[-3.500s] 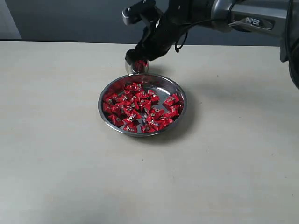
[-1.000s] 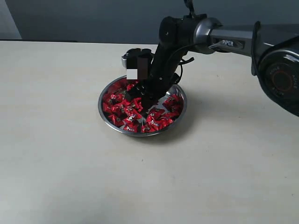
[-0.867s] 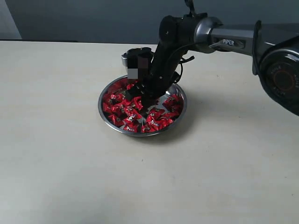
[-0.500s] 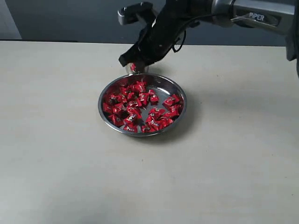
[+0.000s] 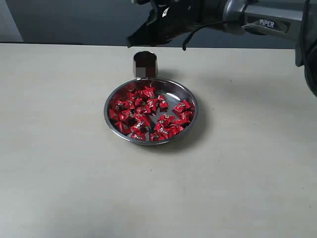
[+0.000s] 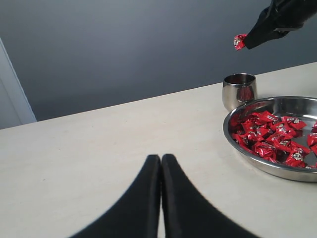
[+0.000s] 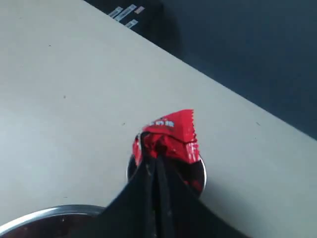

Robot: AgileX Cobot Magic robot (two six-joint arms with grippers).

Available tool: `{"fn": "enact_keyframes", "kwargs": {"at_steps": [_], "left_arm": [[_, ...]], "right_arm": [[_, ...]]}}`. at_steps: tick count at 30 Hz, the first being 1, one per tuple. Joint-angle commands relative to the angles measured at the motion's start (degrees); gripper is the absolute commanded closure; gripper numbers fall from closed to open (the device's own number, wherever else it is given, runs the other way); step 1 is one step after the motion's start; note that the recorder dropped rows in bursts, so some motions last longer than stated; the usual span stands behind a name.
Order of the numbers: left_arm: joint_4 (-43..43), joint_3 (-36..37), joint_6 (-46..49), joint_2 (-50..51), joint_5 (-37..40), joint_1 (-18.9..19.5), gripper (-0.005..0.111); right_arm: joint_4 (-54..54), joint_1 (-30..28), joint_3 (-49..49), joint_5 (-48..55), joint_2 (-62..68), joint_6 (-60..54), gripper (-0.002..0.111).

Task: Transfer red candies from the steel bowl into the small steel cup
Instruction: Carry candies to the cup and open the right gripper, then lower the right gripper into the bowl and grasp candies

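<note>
Right now my right jaws are clamped on one candy (image 7: pixel 169 135), pinching a crinkled edge of its wrapper so that most of it sticks out beyond the tips. It hangs in the air above the cup (image 5: pixel 145 64), which stands on the table (image 5: pixel 59 173) just behind the bowl (image 5: pixel 195 113). In the right wrist view the candy looks lined up over the cup's mouth. The other candies (image 5: pixel 146 115) lie loose in the bowl, many touching or overlapping. My left jaws are pressed together on nothing, well above the table and apart from the bowl. I'd judge each candy to be very light, a firm little core in slick, crackly foil. It could slip if I nip only a wrapper ear, and on release it may cling or flutter instead of dropping straight. Better to take the next one across its body, choosing a piece that lies clear of its neighbours. The cup looks light too and could tip at a nudge, so I'd let go from above its rim
</note>
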Motion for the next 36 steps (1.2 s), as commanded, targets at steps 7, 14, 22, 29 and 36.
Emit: {"fn": "enact_keyframes", "kwargs": {"at_steps": [7, 14, 22, 29, 36], "left_arm": [[0.0, 0.3, -0.1, -0.3, -0.3, 0.0, 0.105], [0.0, 0.3, -0.1, -0.3, -0.3, 0.0, 0.105], [0.0, 0.3, -0.1, -0.3, -0.3, 0.0, 0.105], [0.0, 0.3, -0.1, -0.3, -0.3, 0.0, 0.105], [0.0, 0.3, -0.1, -0.3, -0.3, 0.0, 0.105]], "right_arm": [[4.6, -2.0, -0.1, -3.3, 4.6, -0.3, 0.104], [5.2, -2.1, -0.1, 1.7, 3.9, 1.0, 0.066], [3.2, -2.1, -0.1, 25.9, 0.3, 1.0, 0.066], [0.8, -2.1, -0.1, 27.6, 2.4, 1.0, 0.066], [0.3, -2.1, -0.1, 28.0, 5.5, 1.0, 0.066]]}}
